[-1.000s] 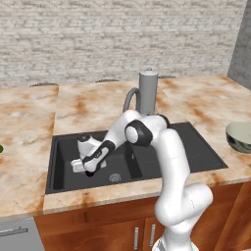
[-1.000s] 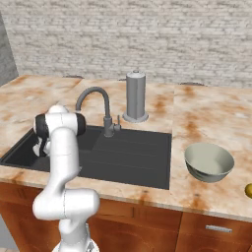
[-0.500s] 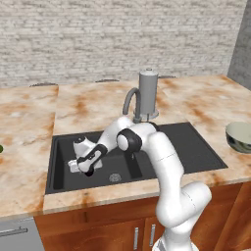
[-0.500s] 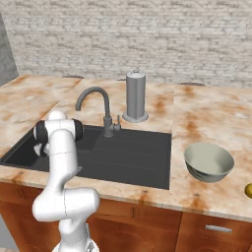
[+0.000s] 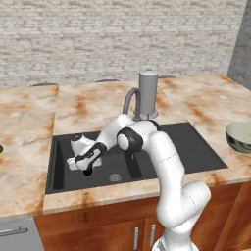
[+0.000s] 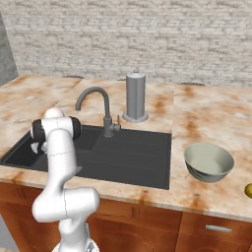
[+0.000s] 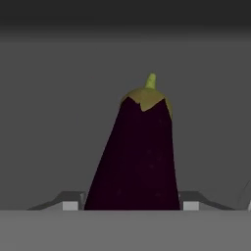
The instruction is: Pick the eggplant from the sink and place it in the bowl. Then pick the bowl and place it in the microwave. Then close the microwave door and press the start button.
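Note:
The eggplant [image 7: 139, 157] is dark purple with a yellow-green cap and lies on the floor of the sink [image 5: 162, 147], in its left part. In the hand view it fills the middle, cap end away from me. My gripper [image 7: 131, 206] is open, low in the basin, with one fingertip [image 7: 72, 205] close on each side of the eggplant's near end. From the left base view the gripper [image 5: 86, 166] points down at the small dark eggplant [image 5: 88, 172]. The cream bowl [image 6: 208, 161] stands on the counter right of the sink [image 6: 128, 155]. The microwave is out of view.
A curved grey faucet [image 6: 94, 101] and a tall grey cylinder [image 6: 136, 96] stand behind the sink. The round drain [image 5: 114, 177] lies just right of the gripper. A small yellow item [image 6: 248, 190] sits at the counter's right edge.
The arm has swung lower and further left into the basin, bringing the gripper down over the eggplant. The bowl has not moved.

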Available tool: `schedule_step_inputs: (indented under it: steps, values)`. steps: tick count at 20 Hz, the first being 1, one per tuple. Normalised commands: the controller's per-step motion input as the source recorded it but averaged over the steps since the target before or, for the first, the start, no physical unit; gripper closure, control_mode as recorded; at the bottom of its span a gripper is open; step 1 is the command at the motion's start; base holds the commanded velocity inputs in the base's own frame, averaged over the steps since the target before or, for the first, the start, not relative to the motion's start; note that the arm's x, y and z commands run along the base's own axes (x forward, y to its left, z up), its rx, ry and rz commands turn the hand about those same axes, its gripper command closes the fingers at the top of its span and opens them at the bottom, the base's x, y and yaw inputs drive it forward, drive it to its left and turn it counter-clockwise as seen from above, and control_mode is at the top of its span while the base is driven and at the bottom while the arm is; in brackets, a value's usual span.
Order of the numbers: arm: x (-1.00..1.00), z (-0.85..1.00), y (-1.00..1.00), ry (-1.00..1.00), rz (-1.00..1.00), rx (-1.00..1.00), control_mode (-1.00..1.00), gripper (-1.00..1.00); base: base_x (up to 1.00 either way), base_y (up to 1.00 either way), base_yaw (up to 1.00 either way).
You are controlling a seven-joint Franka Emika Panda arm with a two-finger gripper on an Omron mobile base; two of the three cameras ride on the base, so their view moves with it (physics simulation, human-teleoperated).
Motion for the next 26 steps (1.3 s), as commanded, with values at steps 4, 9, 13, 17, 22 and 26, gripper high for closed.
schedule_step_inputs:
  steps: [4, 9, 13, 17, 22, 26]
  values:
    - [-0.84, 0.98, -0.27, -0.2, 0.0, 0.0, -1.0, 1.0, 0.0, 0.0, 0.0]
    - [-0.92, 1.0, -0.24, -0.16, 0.0, 0.02, -1.0, 1.0, 0.0, 0.0, 0.0]
    - [-0.6, 1.0, -0.19, -0.07, 0.0, 0.0, -1.0, 1.0, 0.0, 0.0, 0.0]
    - [-0.29, 1.0, -0.22, -0.07, 0.0, 0.0, -1.0, 1.0, 0.0, 0.0, 0.0]
    - [-0.35, 1.0, -0.28, -0.02, 0.0, 0.01, -1.0, 1.0, 0.0, 0.0, 0.0]
    - [-0.43, 1.0, -0.43, 0.0, 0.0, 0.11, -1.0, 1.0, 0.0, 0.0, 0.0]
